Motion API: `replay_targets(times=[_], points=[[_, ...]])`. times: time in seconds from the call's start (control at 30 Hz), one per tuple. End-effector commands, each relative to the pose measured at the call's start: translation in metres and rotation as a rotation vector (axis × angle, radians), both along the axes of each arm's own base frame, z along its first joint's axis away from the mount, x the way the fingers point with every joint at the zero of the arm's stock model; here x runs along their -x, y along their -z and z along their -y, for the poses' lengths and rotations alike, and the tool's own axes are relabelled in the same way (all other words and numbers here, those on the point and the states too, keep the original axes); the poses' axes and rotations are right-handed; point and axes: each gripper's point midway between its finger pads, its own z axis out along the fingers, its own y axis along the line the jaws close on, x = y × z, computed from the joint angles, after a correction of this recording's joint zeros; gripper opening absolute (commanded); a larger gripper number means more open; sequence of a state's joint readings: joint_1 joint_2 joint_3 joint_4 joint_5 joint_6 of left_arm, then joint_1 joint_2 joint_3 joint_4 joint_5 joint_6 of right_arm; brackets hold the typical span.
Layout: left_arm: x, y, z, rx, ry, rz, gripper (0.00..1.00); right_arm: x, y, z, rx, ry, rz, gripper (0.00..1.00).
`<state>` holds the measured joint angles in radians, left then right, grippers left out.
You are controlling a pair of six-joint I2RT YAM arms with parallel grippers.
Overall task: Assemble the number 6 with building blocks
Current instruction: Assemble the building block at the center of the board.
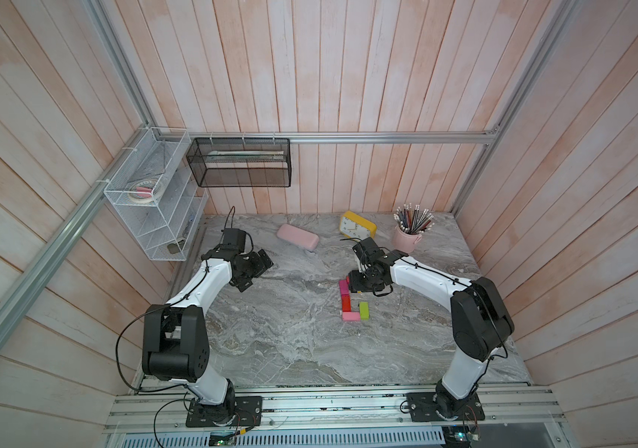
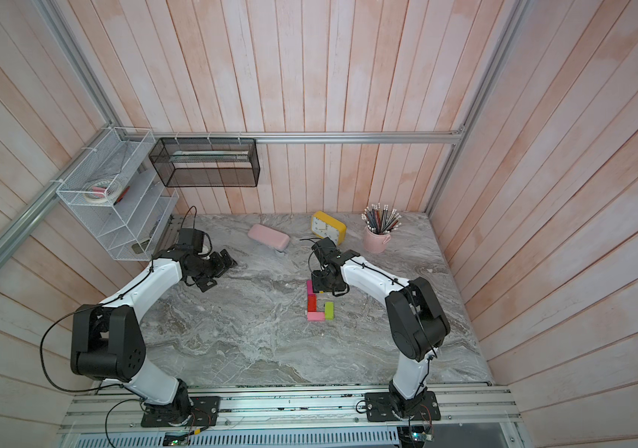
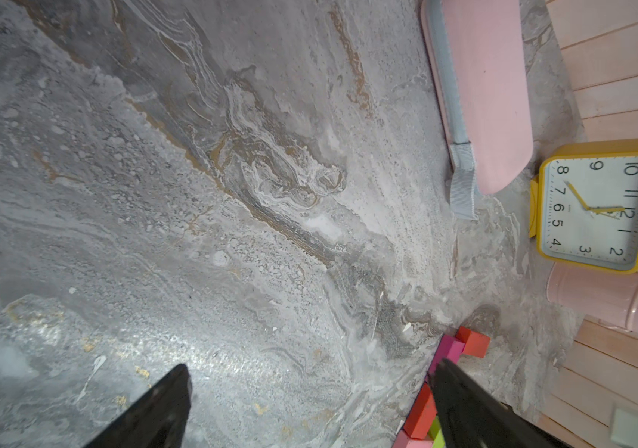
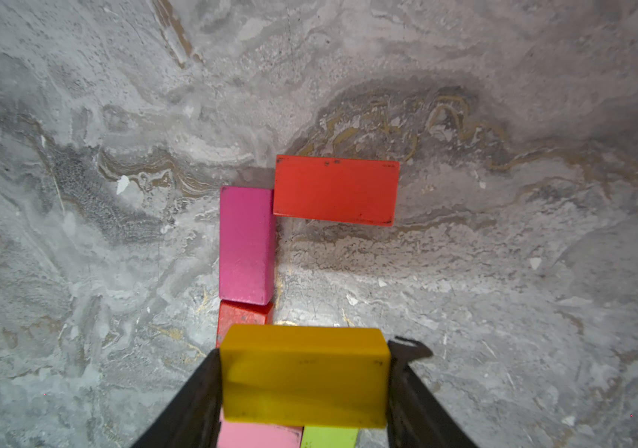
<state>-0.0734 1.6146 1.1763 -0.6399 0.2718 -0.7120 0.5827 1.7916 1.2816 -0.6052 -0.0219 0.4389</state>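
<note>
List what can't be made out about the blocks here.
- Yellow block: both top views, mostly hidden under the right hand.
- One red block: right wrist view, mostly behind the yellow block.
- Light pink block and lime green block: cut off by that view's edge.

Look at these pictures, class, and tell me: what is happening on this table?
The right claw grips a yellow block over a half-built six. Lying flat on the table already are a red block, a magenta block, a second red block, a light pink block and a green block. The left claw hangs open and empty off to the side.
</note>
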Motion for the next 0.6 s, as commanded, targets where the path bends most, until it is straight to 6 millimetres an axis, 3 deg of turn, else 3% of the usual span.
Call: replay_targets(times=[0.0,0.57], points=[[-0.01,-0.005,0.002,0.0,-0.001,0.023,0.98,0.002,0.006,-0.003,-0.005,-0.024,-0.025,0.56],[-0.008,-0.001,0.003,0.003,-0.004,0.02,0.98,0.013,0.029,0.01,0.017,0.019,-0.074,0.56]])
